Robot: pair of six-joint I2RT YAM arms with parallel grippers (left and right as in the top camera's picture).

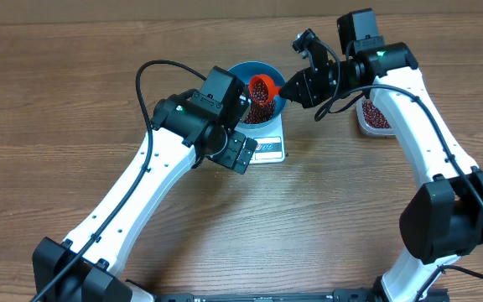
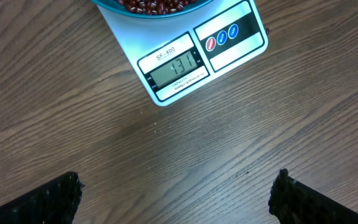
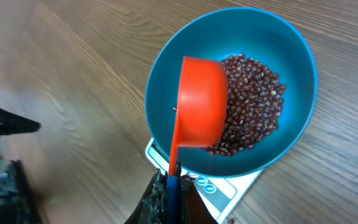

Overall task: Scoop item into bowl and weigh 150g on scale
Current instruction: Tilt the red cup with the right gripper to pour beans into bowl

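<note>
"Two arms over one brown wood-grain table (image 1: 74,67), grain running across every view. Where to find the scale (image 2: 201,53)?"

"Flat on the wood near the middle, white, display reading 131. On top of the scale: the blue bowl (image 3: 179,43), with the beans (image 3: 253,106) heaped inside."

"And the right gripper (image 3: 169,196)?"

"Above the scale, fingers clamped on the handle of an orange scoop (image 3: 201,102), cup tipped over the bowl."

"Left gripper (image 2: 178,180)?"

"Just off the scale's display edge, hovering over bare wood, fingers spread wide apart."

"Anything else on the surface?"

"Right of the scale, apart from it: a clear tub (image 1: 374,117) with more beans inside, resting on the same wood."
</note>
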